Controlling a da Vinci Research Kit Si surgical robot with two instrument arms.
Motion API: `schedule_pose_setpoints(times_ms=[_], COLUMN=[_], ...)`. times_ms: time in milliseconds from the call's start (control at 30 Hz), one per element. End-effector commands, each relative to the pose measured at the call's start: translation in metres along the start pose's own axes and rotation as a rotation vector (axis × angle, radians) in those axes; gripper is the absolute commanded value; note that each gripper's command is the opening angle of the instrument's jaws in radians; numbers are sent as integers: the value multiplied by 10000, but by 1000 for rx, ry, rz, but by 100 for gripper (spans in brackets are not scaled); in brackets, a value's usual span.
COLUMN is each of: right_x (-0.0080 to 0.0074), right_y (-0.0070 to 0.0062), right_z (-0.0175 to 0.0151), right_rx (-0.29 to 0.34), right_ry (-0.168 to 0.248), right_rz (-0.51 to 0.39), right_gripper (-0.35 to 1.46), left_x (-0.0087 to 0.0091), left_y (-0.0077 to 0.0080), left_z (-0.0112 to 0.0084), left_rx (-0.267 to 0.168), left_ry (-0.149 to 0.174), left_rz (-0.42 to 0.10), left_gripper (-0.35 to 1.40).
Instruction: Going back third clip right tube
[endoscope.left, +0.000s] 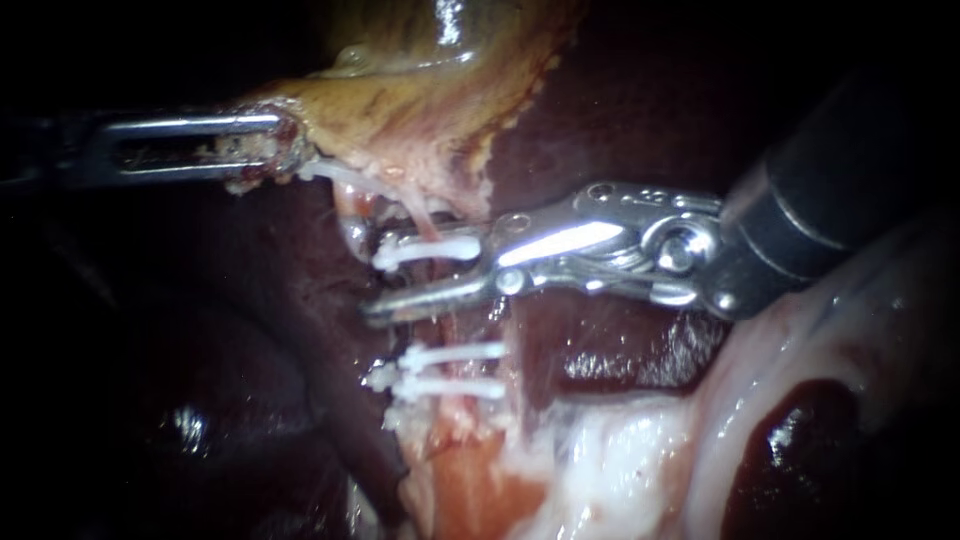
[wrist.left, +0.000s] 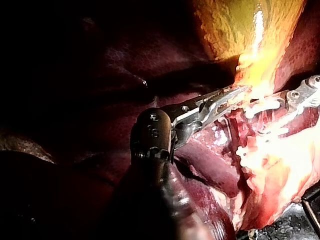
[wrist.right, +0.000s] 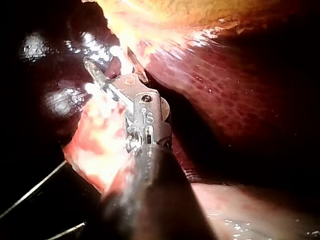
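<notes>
Endoscope, like its wrist view, shows right instrument (endoscope.left: 375, 280) with jaws wide around a clip (endoscope.left: 430, 248); left instrument (endoscope.left: 275, 150) clamps gallbladder (endoscope.left: 420, 90)

Two instruments are in view, and each one ends in one tool: the left tool (endoscope.left: 285, 148) and the right tool (endoscope.left: 372, 280). There is one gallbladder (endoscope.left: 430, 100) and one liver (endoscope.left: 250, 330). I count three white clips on one tube (endoscope.left: 450, 328): a single clip (endoscope.left: 430, 249) is the nearest to the gallbladder, and a pair lies further from the gallbladder, close together, the second clip (endoscope.left: 455, 353) and the third clip (endoscope.left: 450, 387). I cannot count any other tube with certainty.
</notes>
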Motion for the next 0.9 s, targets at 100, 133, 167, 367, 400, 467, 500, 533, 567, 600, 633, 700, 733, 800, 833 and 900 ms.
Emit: schedule_pose_setpoints(times_ms=[100, 133, 167, 367, 400, 467, 500, 533, 567, 600, 633, 700, 733, 800, 833, 900], right_x=[-2, -3, -4, -15, -17, -19, -20, -22, -22, -23, -23, -21, -20, -18, -16, -15], right_y=[-2, -3, -4, -8, -9, -11, -12, -14, -15, -15, -16, -16, -16, -15, -15, -17], right_z=[-6, -8, -11, -37, -43, -53, -57, -63, -67, -71, -76, -81, -82, -85, -87, -91], right_rx=[-45, -57, -62, -79, -77, -72, -70, -67, -65, -63, -67, -73, -78, -86, -87, -81], right_ry=[11, 14, 14, 14, 14, 13, 13, 12, 12, 12, 12, 14, 14, 16, 16, 11], right_rz=[-67, -83, -99, -169, -175, -188, -194, -207, -207, -206, -205, -201, -197, -191, -189, -218], right_gripper=[49, 49, 50, 50, 50, 50, 50, 50, 50, 50, 50, 50, 50, 50, 50, 50], left_x=[0, 0, 0, 0, 0, 0, 0, 0, 0, 0, 0, 0, 0, 0, 0, 0], left_y=[2, 2, 2, 2, 2, 2, 1, 1, 1, 1, 1, 1, 1, 1, 1, 1], left_z=[0, 0, 0, -1, -1, -1, -1, -1, -1, -2, -2, -2, -2, -2, -2, -2], left_rx=[0, 0, 0, 0, 0, 0, 0, 0, 0, 0, 0, -1, -1, -1, 0, 0], left_ry=[0, 0, 0, 0, 0, 0, 0, 0, 0, 0, 0, 0, -1, -1, 0, 0], left_rz=[0, 0, 0, 0, 0, 0, 0, 0, 0, 0, 0, 0, 0, 0, 0, 0], left_gripper=[-35, -35, -35, -35, -35, -35, -35, -35, -35, -35, -35, -35, -35, -35, -35, -35])
